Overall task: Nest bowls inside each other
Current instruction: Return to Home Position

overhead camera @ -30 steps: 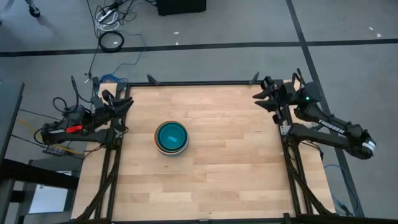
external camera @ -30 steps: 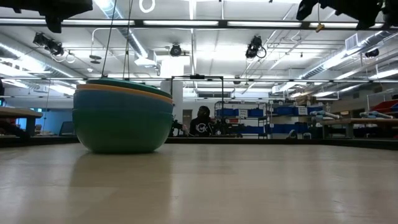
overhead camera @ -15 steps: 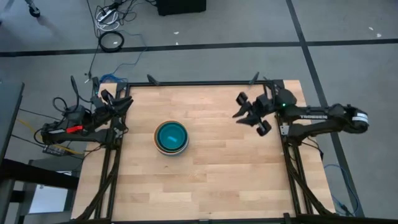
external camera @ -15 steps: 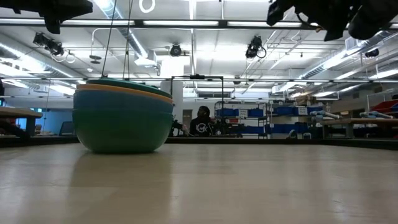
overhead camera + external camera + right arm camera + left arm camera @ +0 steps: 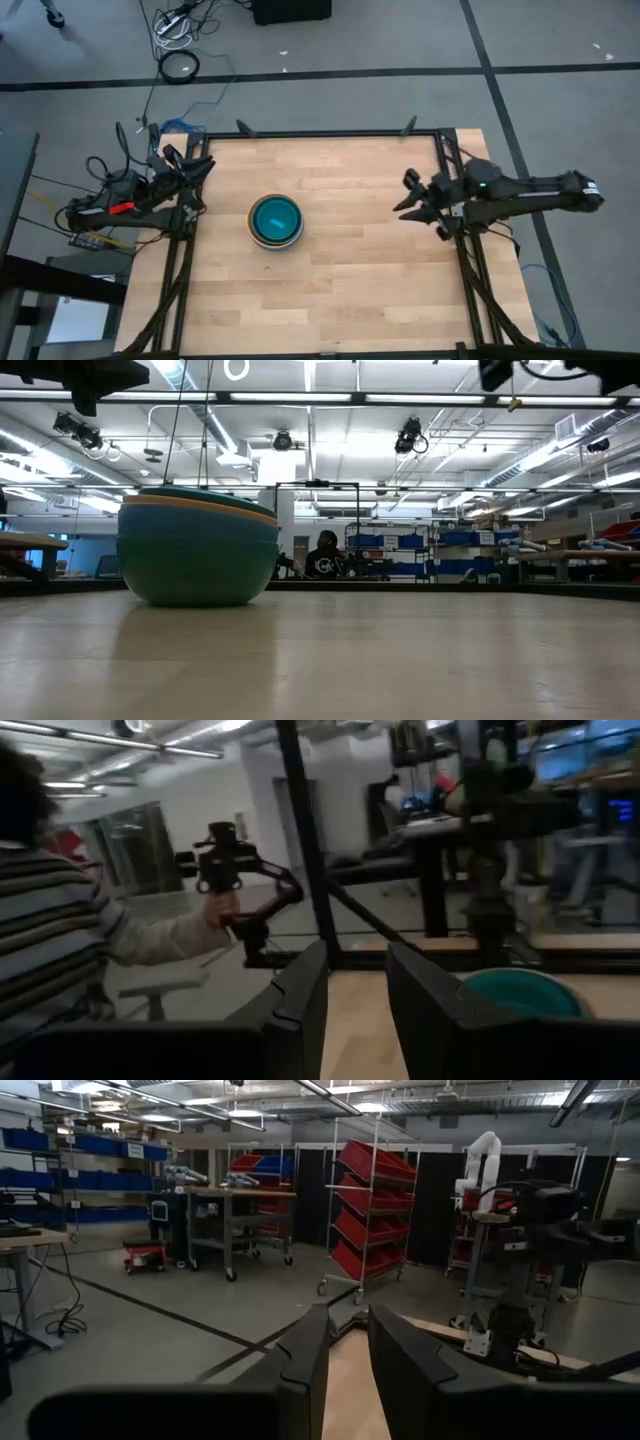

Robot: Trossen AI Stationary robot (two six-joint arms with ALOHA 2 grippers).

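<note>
Right gripper [image 5: 412,197] hung mid-right, slightly parted and empty, like the left gripper [image 5: 200,180] upper left; a careless swing could clip the rail [image 5: 447,160] or bowls [image 5: 276,220].

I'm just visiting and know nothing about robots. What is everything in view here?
Bowl stack: one nest, teal inside, orange rim showing, left of the table's middle; bowl count hidden.
Table: one, light wood.
Person in striped sleeve: one, beyond the table, holding a dark handle.
Person in dark top: one, far back in the room.
Shelf racks: several, red and blue bins, in the room.
Left gripper: one, dark, open, at the table's left corner.
Right gripper: one, dark, open, over the table's right edge.
</note>
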